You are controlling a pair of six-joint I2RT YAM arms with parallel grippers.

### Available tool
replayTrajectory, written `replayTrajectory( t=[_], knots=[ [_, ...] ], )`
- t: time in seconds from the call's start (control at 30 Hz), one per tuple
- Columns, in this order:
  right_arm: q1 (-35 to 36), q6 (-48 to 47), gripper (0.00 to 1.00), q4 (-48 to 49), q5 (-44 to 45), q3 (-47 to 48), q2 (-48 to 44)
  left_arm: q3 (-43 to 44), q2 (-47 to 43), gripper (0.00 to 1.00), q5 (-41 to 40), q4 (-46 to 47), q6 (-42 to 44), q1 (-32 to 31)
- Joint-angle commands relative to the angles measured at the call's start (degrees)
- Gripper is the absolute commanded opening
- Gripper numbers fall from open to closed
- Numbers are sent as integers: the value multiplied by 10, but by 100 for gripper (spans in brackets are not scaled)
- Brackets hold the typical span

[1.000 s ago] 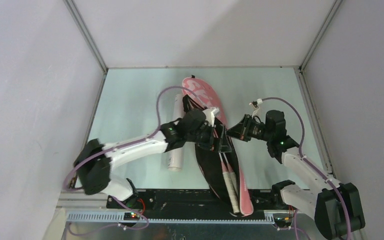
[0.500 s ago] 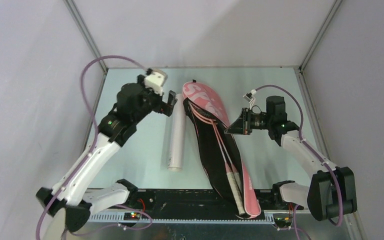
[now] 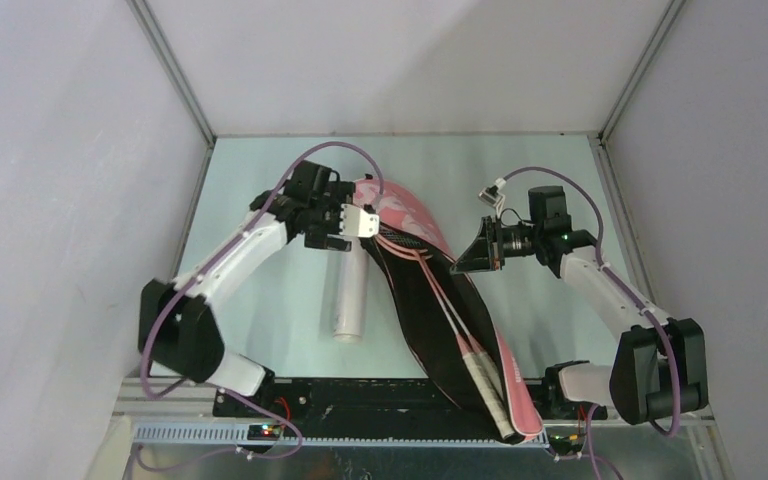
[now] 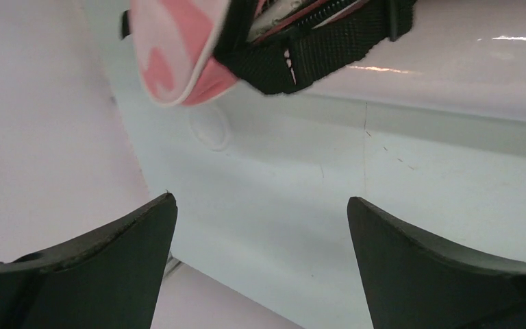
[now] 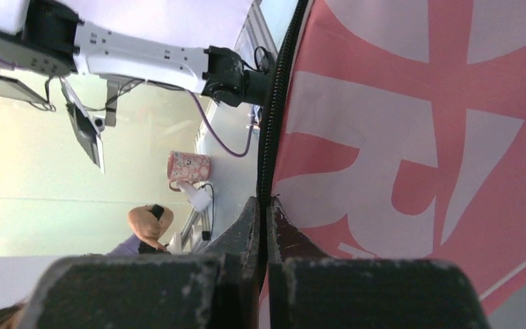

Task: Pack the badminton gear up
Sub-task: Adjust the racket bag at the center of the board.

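The pink racket bag (image 3: pixel 412 212) lies slantwise across the middle of the table, its black inside (image 3: pixel 428 320) gaping open. Two pink rackets lie in it, white handles (image 3: pixel 484 382) sticking out toward the near edge. My right gripper (image 3: pixel 457 265) is shut on the bag's zipper edge (image 5: pixel 271 130) and holds the pink flap (image 5: pixel 418 137) up; its fingers (image 5: pixel 282 226) are pressed together on it. My left gripper (image 3: pixel 345 226) hangs open by the bag's far end (image 4: pixel 171 55), jaws wide with only table between them (image 4: pixel 260 219). The long white tube (image 3: pixel 348 298) lies left of the bag.
Grey enclosure walls (image 3: pixel 80 200) close in the table on three sides. A black rail (image 3: pixel 360 395) with both arm bases runs along the near edge. The bag's black strap (image 4: pixel 322 48) hangs at its far end, just beyond my left fingers.
My left arm left the bag's middle, swung out to the far end of the white tube, and now has come back to the bag's far end, still open. The bag's near end slid right; my right grip held.
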Motion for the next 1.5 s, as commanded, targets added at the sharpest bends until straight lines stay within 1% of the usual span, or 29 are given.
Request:
replayTrajectory(
  t=[0.0,0.03,0.13,0.17,0.2,0.23,0.27,0.3,0.33,0.4,0.47,0.53,0.57,0.73,0.87,0.93,1.0,1.03,1.07,1.17,1.2,1.23,1.27,1.3,1.33,1.37,1.4,1.43,1.47],
  knots=[
    [19,-93,0,-123,-71,77,5,45,76,100,11,30,101,18],
    [22,-99,0,-127,-73,82,8,55,102,100,6,31,101,19],
    [34,-100,0,-145,-86,96,19,37,111,99,16,96,106,24],
    [37,-114,0,-155,-92,105,22,35,113,99,24,100,107,24],
    [42,-127,0,-193,-93,112,28,38,115,98,29,101,107,25],
    [47,-166,0,-220,-93,131,32,40,118,98,39,104,106,26],
    [51,-189,0,-275,-94,140,37,44,120,97,43,114,99,27],
    [58,-229,0,-299,-95,159,40,46,126,97,52,119,96,27],
    [62,-248,0,-339,-94,169,46,46,128,97,58,129,96,27],
    [70,-268,0,-368,-77,188,51,47,133,96,81,135,101,27],
    [70,-256,0,-370,-62,199,51,53,137,93,110,114,112,27],
    [62,-223,0,-345,-57,201,48,60,138,91,148,79,124,27],
    [56,-213,0,-324,-59,201,48,60,139,90,153,64,130,27],
    [39,-143,0,-261,-79,201,49,45,148,90,190,46,138,29],
    [35,-134,0,-248,-96,201,47,42,163,90,199,57,146,31],
    [33,-132,0,-252,-93,201,50,60,168,85,214,49,150,33],
    [29,-132,0,-252,-94,201,53,78,170,77,223,33,154,35],
    [27,-126,0,-245,-93,201,55,84,171,72,228,30,158,37],
    [23,-125,0,-241,-98,201,55,87,171,68,230,26,163,37],
    [18,-106,0,-214,-108,201,59,91,171,54,257,22,169,37],
    [18,-102,0,-205,-114,201,60,95,171,51,264,16,171,37],
    [17,-94,0,-202,-113,202,60,97,171,44,274,12,172,37],
    [16,-90,0,-196,-110,201,58,103,171,40,278,3,172,37],
    [13,-86,0,-195,-108,202,56,104,171,27,281,0,171,37],
    [10,-85,0,-196,-101,201,51,107,170,21,282,-2,166,37],
    [3,-84,0,-197,-86,201,50,109,169,6,276,-3,163,37],
    [-1,-84,0,-204,-71,201,47,111,167,2,270,-5,154,37],
    [-11,-80,0,-208,-28,202,47,113,164,1,253,-7,150,37],
    [-17,-76,7,-214,-1,202,46,116,162,0,242,-8,133,38]
  ],
)
